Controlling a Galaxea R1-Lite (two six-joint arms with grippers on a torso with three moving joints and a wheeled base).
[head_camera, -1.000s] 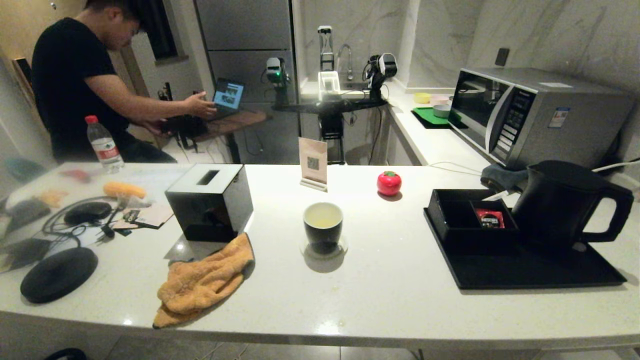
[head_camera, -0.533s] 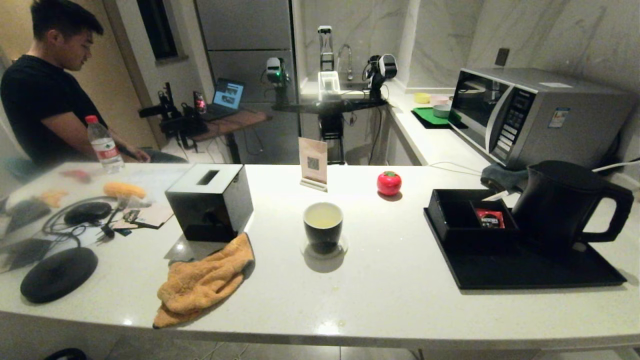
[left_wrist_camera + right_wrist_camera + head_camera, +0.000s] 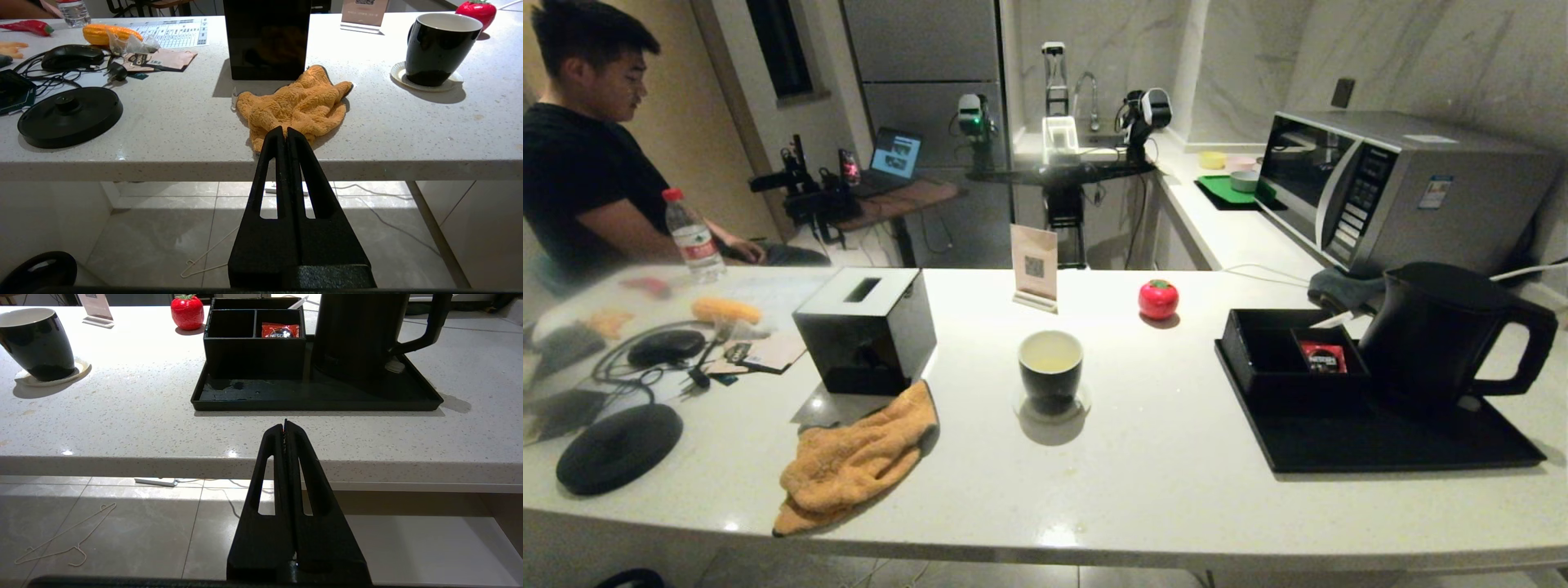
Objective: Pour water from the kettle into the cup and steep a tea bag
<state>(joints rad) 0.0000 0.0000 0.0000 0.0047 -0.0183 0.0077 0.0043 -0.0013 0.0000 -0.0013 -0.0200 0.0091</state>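
Because the large matte black kettle (image 3: pixel 1437 335) stood on a black tray (image 3: pixel 286 398) hard against a black divided box (image 3: pixel 253 339), a careless grab at its loop handle could knock the box — or slop more water into the small black, white-lined cup (image 3: pixel 1050 363), already holding pale liquid mid-table. Both arms hung low before the table edge — left claw (image 3: pixel 285 132) and right claw (image 3: pixel 285 424) pressed closed, empty. A tea bag showed on the tray, under the kettle's handle.

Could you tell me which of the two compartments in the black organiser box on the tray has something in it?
The compartment nearer the kettle: it holds a red sachet. The other compartment, on the cup's side, looks empty.
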